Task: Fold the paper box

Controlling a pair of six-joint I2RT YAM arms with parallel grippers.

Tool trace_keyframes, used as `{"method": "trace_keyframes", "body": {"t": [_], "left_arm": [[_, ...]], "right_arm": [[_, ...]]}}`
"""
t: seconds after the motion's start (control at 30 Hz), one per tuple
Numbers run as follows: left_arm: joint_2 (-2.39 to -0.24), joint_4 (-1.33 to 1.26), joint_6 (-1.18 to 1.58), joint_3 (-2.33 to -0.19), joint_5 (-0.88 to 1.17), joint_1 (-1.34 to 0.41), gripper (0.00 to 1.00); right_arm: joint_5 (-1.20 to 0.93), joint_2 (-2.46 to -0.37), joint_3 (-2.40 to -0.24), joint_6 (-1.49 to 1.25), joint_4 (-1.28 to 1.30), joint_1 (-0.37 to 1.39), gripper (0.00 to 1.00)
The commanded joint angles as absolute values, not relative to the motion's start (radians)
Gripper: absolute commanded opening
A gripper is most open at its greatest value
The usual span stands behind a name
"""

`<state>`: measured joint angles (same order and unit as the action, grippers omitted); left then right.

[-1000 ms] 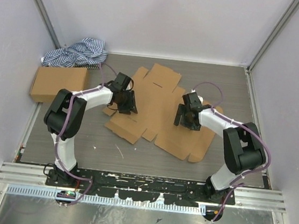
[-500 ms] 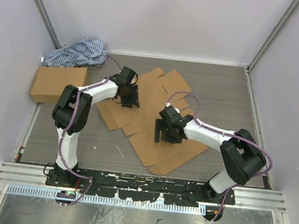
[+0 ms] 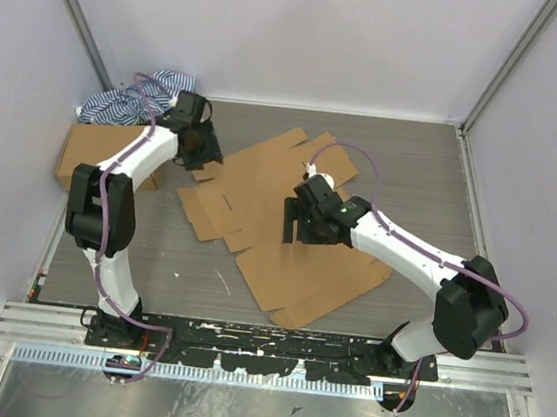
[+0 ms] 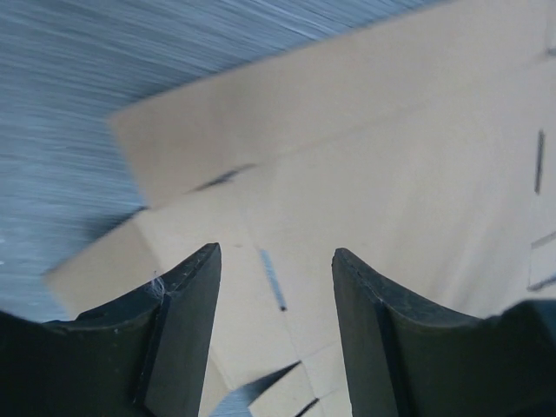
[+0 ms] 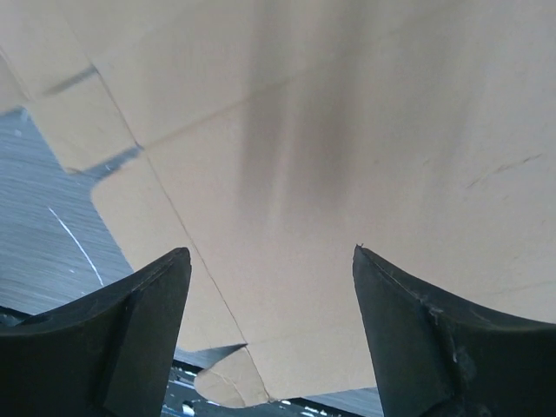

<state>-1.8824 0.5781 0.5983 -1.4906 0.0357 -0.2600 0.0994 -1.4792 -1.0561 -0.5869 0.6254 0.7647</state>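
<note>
Lying flat on a grey wood-grain table (image 3: 414,164), the paper box (image 3: 266,232) is an unfolded blank spread diagonally across the middle. Pale walls (image 3: 309,31) close in three sides, and a metal rail (image 3: 263,343) runs along the near edge. A ready-made cardboard box (image 3: 93,155) sits at the left edge, with a striped cloth (image 3: 130,101) bunched in the far-left corner.

The left jaws stand apart with nothing between them, over the blank's far-left corner. The right jaws gape wide and empty above its middle.

A second ago the blank lay squarer to the back wall. It has since swung round, the left jaws have retreated toward the cloth and widened, and the right jaws have crossed leftward.
</note>
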Motion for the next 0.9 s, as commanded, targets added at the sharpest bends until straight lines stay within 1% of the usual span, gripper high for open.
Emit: {"method": "trace_keyframes", "body": {"t": [0.0,0.07,0.23,0.27,0.6,0.8,0.87], "left_arm": [[-1.876,0.706,0.624,-1.503,-0.060,-0.219,0.62],[-1.889,0.737,0.619,-1.510,-0.081,-0.218,0.62],[-1.929,0.787,0.615,-1.520,-0.145,-0.212,0.62],[-1.934,0.784,0.615,-1.515,-0.144,-0.207,0.62],[-1.979,0.702,0.603,-1.514,-0.166,-0.171,0.62],[-2.014,0.612,0.587,-1.509,-0.142,-0.164,0.61],[-2.002,0.555,0.582,-1.476,-0.143,-0.164,0.61]], "right_arm": [[0.240,-1.429,-1.165,-0.523,0.690,0.745,0.82],[0.234,-1.432,-1.186,-0.500,0.687,0.693,0.83],[0.066,-1.414,-1.199,-0.452,0.638,0.471,0.83],[0.053,-1.405,-1.201,-0.442,0.632,0.454,0.83],[0.013,-1.341,-1.154,-0.413,0.611,0.429,0.83],[-0.018,-1.325,-1.141,-0.404,0.598,0.426,0.82],[-0.022,-1.320,-1.141,-0.402,0.596,0.424,0.82]]}}
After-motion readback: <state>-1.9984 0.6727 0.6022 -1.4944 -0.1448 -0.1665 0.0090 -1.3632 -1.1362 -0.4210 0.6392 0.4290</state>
